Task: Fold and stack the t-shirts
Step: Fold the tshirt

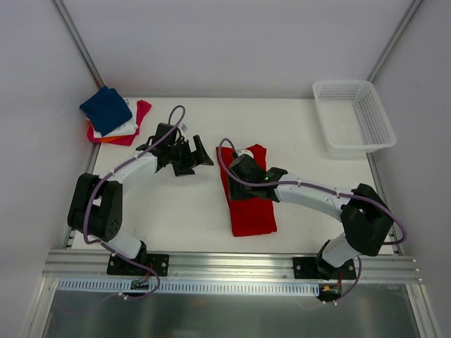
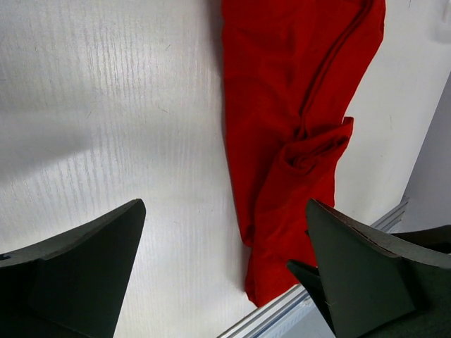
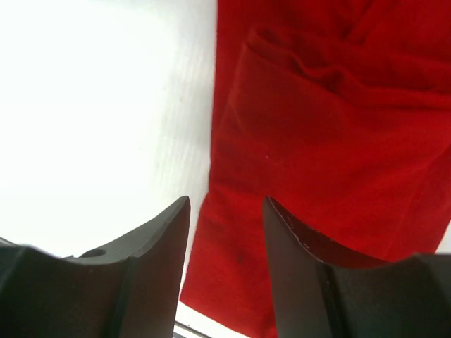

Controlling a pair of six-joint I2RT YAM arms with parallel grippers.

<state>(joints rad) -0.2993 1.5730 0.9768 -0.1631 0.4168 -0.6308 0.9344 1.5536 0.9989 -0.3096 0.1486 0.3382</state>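
Note:
The red t-shirt point(image 1: 251, 204) lies folded into a long strip at the middle of the table; it also shows in the left wrist view point(image 2: 289, 134) and the right wrist view point(image 3: 331, 134). My right gripper point(image 1: 238, 163) hovers over the shirt's middle, jaws partly open and empty point(image 3: 225, 211). My left gripper point(image 1: 199, 156) is open and empty, just left of the shirt's far end point(image 2: 225, 239). A stack of folded tees sits at the far left corner: navy blue point(image 1: 106, 109) on top, then white point(image 1: 124, 128), orange point(image 1: 106, 139) and magenta point(image 1: 141, 113).
A white plastic mesh basket point(image 1: 352, 116) stands at the far right corner. An aluminium rail point(image 1: 232, 264) runs along the table's near edge. Grey walls close in on both sides.

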